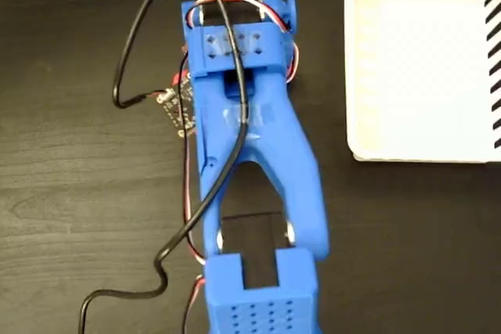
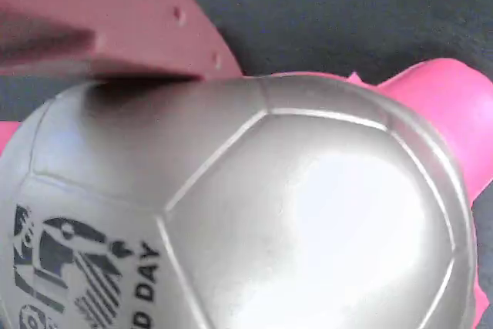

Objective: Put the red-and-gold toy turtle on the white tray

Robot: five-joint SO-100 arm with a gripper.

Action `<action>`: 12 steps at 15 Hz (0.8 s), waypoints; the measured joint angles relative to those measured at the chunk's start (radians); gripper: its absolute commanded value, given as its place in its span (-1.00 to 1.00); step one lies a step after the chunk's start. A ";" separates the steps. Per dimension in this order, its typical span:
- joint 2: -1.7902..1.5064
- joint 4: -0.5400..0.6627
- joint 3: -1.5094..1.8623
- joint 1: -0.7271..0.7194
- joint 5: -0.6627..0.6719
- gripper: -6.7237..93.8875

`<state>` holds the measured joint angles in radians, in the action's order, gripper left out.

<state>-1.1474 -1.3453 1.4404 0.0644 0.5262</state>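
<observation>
In the wrist view 1 finger (image 2: 108,28) of the gripper lies across the top left, a flat dull-red plate with small holes, its edge touching or just over the shell of the toy turtle (image 2: 254,213). No second finger shows, so whether the gripper is open or closed on the turtle cannot be told.

The shell fills that view: smooth, shiny, domed, with raised seams and black print at its lower left. Bright pink soft limbs stick out beside it, over a dark surface.

In the fixed view the blue plastic arm (image 1: 250,154) hides the turtle almost wholly. The white tray (image 1: 423,76), flat, with rounded corners and black stripes along its edges, lies well apart to the arm's right with nothing on it.

The pickup seems only beginning; lift, carry and placing remain.
</observation>
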 measured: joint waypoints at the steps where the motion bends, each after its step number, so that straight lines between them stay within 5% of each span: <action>1: -0.034 -0.014 0.000 -0.003 -0.028 -0.86; 5: -0.290 -0.126 -0.061 -0.003 -0.235 -0.86; 8: -0.436 -0.282 -0.184 -0.003 -0.242 -0.86; 12: -0.512 -0.264 -0.206 0.167 -0.221 -0.86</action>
<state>-1.6598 -1.6091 1.2349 0.2316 0.3053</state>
